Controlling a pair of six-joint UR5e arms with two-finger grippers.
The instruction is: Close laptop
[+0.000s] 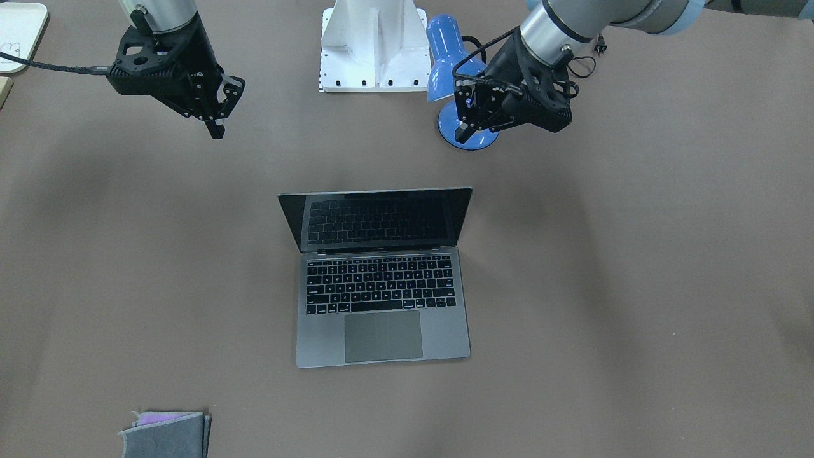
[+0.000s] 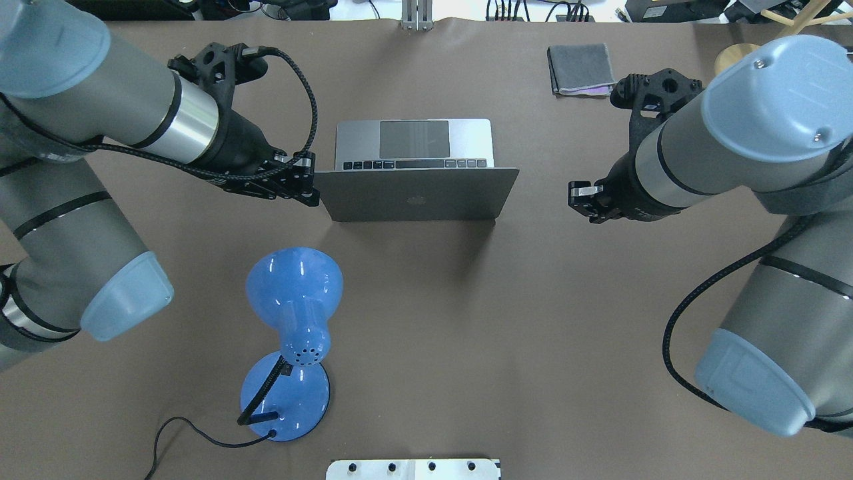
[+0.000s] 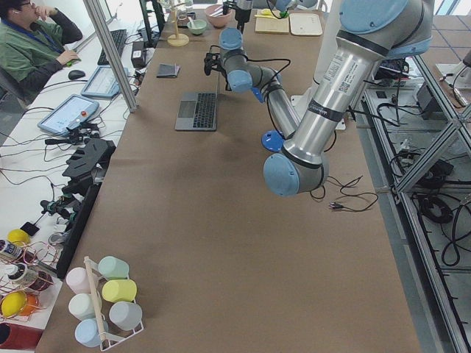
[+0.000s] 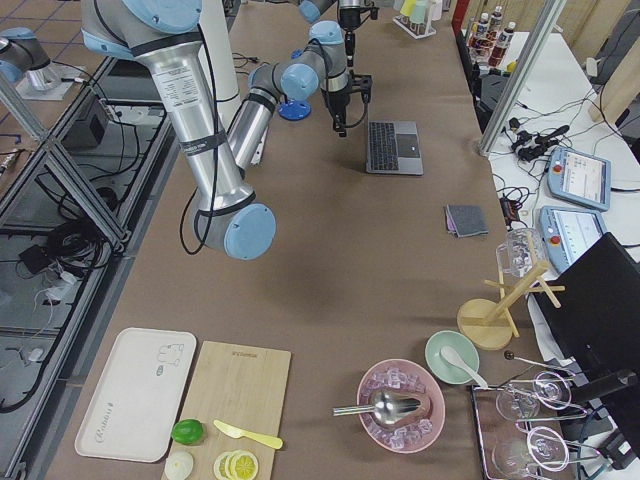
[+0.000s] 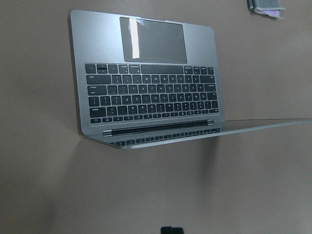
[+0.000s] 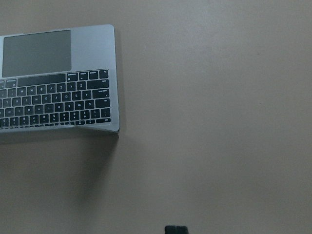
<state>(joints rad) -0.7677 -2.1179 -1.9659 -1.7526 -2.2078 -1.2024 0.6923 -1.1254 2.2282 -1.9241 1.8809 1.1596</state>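
The laptop (image 1: 381, 299) stands open in the middle of the table, its screen toward the operators' side and its lid back (image 2: 416, 193) with the logo toward me. It also shows in the left wrist view (image 5: 146, 97) and partly in the right wrist view (image 6: 58, 92). My left gripper (image 1: 466, 133) is shut and empty. It hovers off the lid's left edge (image 2: 308, 181). My right gripper (image 1: 217, 130) is shut and empty. It hovers apart from the lid's right side (image 2: 583, 200).
A blue desk lamp (image 2: 293, 300) with a black cord stands between me and the laptop, on my left side. A folded grey cloth (image 2: 581, 69) lies at the far right. The white robot base (image 1: 375, 44) and a white tray (image 1: 19, 25) are at the table's near edge.
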